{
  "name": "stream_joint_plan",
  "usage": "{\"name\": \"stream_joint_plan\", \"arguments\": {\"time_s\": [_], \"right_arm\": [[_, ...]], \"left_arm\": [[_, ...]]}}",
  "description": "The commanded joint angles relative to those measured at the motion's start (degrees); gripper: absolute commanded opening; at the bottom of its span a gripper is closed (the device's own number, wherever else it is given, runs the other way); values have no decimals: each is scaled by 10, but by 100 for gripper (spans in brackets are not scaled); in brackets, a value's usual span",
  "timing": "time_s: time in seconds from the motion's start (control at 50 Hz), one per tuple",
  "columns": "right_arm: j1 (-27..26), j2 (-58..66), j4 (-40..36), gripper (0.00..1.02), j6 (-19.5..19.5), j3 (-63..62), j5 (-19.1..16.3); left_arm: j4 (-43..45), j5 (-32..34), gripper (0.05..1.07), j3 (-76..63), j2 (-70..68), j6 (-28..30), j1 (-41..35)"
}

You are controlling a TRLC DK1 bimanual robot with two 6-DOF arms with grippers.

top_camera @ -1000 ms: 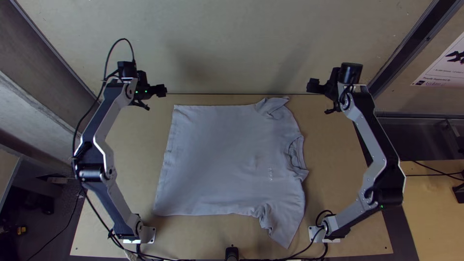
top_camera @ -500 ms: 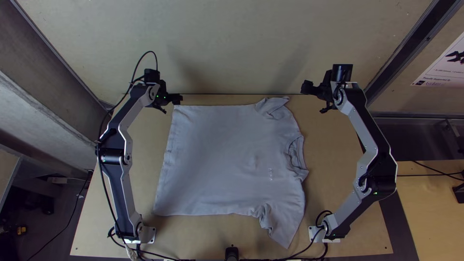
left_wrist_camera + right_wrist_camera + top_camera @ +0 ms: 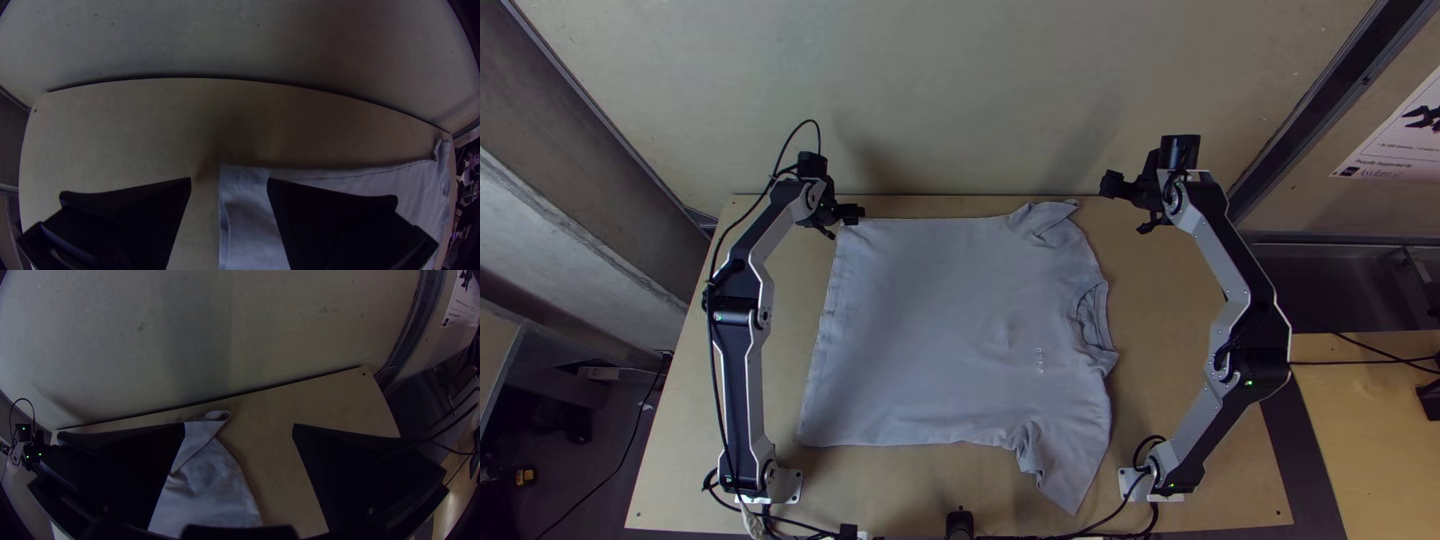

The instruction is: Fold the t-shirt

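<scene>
At the near edge of my top view, the left arm's base (image 3: 780,485) sits lower left and the right arm's base (image 3: 1162,485) lower right on the table (image 3: 1170,330). Between the two arms lies the t-shirt (image 3: 940,330), spread out mid-frame. Its near sleeve (image 3: 1070,465) points down at lower right, creased where it joins the body; farther up, the collar (image 3: 1090,320) faces right and the hem (image 3: 825,330) runs along the left.

By the far left corner, upper left of centre, I have the left gripper (image 3: 858,213). The left wrist view adds what the top view makes hard to read: its fingers (image 3: 120,215) are wide apart, gripping nothing — one over bare wood, the other over cloth, with the corner showing in the gap. I cannot tell whether they touch the fabric.

Also farther up, the far sleeve (image 3: 1055,222) is bunched; the right wrist view gives me its curled tip more clearly. The right gripper (image 3: 1108,184) is at upper right, its fingers (image 3: 125,470) spread and empty. Beyond stands the pale wall (image 3: 960,90), with a poster (image 3: 1400,140) at the upper right edge.
</scene>
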Motion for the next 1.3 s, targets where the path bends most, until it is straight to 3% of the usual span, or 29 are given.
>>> {"name": "stream_joint_plan", "arguments": {"time_s": [0.0,0.16,0.2,0.32,0.34,0.7,0.86,0.94,1.28], "right_arm": [[-4,25,-2,99,12,18,-4],[-6,41,-2,99,12,26,-4],[-7,46,-2,99,13,29,-4],[-13,69,-13,99,13,43,-4],[-14,75,-16,99,14,47,-4],[-10,181,-122,98,38,175,-18],[-1,241,-195,94,37,253,-40],[4,261,-201,86,37,270,-41],[37,314,-206,86,32,289,-40]], "left_arm": [[-11,-7,80,18,20,2,-11],[-11,-16,79,22,34,-1,-15],[-11,-20,75,23,37,2,-17],[-10,-21,13,28,45,12,-19],[-10,-21,7,28,45,12,-19],[-41,-26,8,17,-2,-6,-12],[-48,-26,8,13,-35,-15,-8],[-52,-26,8,11,-42,-16,-8],[-58,-26,8,12,-45,-14,-10]]}}
